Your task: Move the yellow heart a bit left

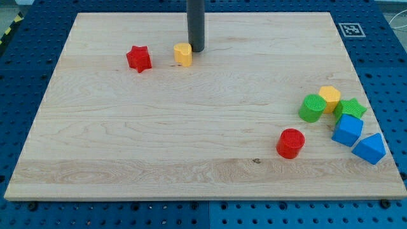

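board: wooden board (191,127) on blue pegboard table (19,95); fiducial tag (350,29) at board's top-right corner.
red star: red star block (138,58), upper left of board, furthest left of all blocks; apart from the heart, w/ a gap of bare wood btwn.
yellow heart: yellow heart (183,54), upper left-centre, just right of red star, near view's top edge of board.
my tip: my tip (196,49) sits at the heart's right side, touching or v. nearly so; can't tell which. Rod runs straight up out of view's top.
jaws: none on this rig, just a plain rod, so no wide/narrow state to give.
red cylinder: red cylinder (290,142), lower right-centre, alone, a bit left of & below the right cluster.
green cylinder: green cylinder (312,107), left end of right-side cluster, touching or just beside the yellow block.
yellow block: yellow block (330,97), looks hexagonal, btwn green cylinder & green star, toward view's top of cluster.
green star: green star block (350,108), right of yellow block, just above the blue cube.
blue cube: blue cube (347,130), below green star.
blue wedge: blue wedge-like block (369,148), furthest right, near board's right edge, just beside blue cube; exact shape unclear.
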`<state>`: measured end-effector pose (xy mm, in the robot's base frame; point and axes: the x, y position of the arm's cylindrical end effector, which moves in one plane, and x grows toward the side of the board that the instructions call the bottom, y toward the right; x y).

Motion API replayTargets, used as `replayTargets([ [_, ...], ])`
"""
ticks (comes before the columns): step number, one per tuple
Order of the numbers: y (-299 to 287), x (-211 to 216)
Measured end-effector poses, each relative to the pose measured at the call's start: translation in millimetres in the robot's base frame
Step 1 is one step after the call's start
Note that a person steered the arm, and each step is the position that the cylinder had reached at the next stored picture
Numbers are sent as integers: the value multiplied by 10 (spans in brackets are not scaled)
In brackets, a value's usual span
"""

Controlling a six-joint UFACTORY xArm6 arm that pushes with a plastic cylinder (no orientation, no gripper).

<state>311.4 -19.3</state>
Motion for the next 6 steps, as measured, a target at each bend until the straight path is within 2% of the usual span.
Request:
replayTargets([
  [6,73,195],
])
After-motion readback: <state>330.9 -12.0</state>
